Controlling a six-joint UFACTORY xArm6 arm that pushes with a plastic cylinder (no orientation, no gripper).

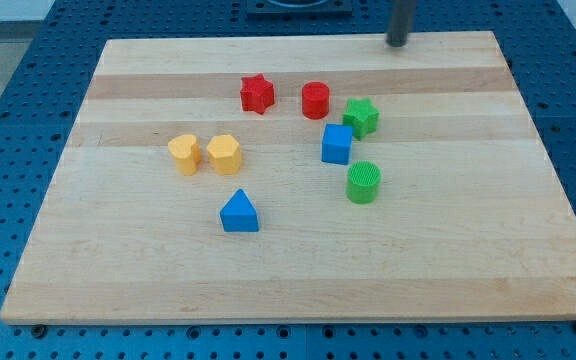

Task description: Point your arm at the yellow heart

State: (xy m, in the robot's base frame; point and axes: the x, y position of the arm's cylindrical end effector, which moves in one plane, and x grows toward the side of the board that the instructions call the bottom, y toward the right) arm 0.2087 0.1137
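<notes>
The yellow heart [184,154] lies on the wooden board [468,280], left of centre, with a yellow hexagon [224,153] close on its right. My tip [397,44] is at the board's top edge, toward the view's right, far from the yellow heart, up and to its right. It touches no block. The nearest blocks to it are the red cylinder [315,100] and the green star [361,117], both below it.
A red star [257,94] sits left of the red cylinder. A blue cube [336,145] and a green cylinder [364,182] lie below the green star. A blue triangle [239,212] lies below the yellow hexagon.
</notes>
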